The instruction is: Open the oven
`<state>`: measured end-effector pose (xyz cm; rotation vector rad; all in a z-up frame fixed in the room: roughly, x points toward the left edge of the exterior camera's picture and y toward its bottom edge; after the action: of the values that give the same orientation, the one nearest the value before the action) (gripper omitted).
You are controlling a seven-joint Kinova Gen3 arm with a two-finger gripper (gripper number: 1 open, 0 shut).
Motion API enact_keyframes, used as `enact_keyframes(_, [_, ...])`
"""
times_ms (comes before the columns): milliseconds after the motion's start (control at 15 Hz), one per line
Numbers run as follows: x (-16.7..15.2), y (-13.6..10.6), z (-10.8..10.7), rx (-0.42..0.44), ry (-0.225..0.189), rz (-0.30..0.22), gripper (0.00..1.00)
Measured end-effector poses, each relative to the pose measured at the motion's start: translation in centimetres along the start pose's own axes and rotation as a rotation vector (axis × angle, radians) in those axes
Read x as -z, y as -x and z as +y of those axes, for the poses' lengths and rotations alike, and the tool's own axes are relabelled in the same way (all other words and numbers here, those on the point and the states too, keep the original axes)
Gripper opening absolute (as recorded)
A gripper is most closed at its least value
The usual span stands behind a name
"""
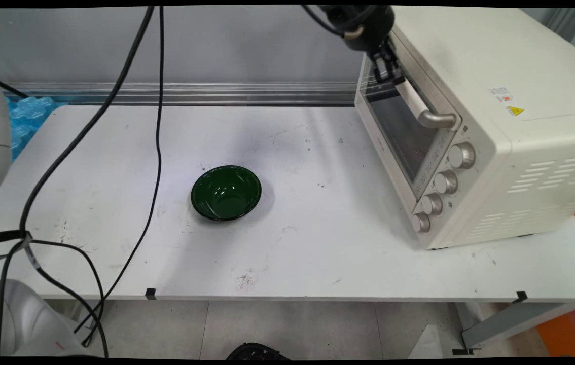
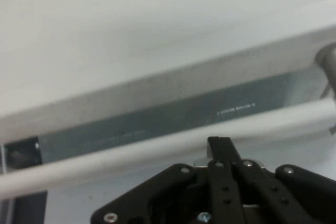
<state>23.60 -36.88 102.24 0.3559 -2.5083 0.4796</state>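
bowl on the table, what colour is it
Dark green bowl, glossy inside; clearest in the main view.

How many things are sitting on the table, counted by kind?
Toaster oven: 1
Green bowl: 1
Total: 2
The hand is at the oven's door handle.
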Motion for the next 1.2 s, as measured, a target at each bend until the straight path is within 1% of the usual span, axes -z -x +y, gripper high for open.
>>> enact_keyframes(200, [0.5,-1.4,0.3,-0.018,-0.012,0.008,0.0])
enact_keyframes(533, [0.5,-2.8,0.1,-0.026,-0.03,0.022,0.0])
enact_keyframes(733, [-0.3,-2.9,-0.4,0.004,-0.037,0.027,0.0])
enact_keyframes(1000, [-1.7,-2.4,-1.2,0.061,-0.041,0.023,0.0])
enact_keyframes(1200, [-2.9,-2.2,-1.8,0.096,-0.041,0.032,0.0])
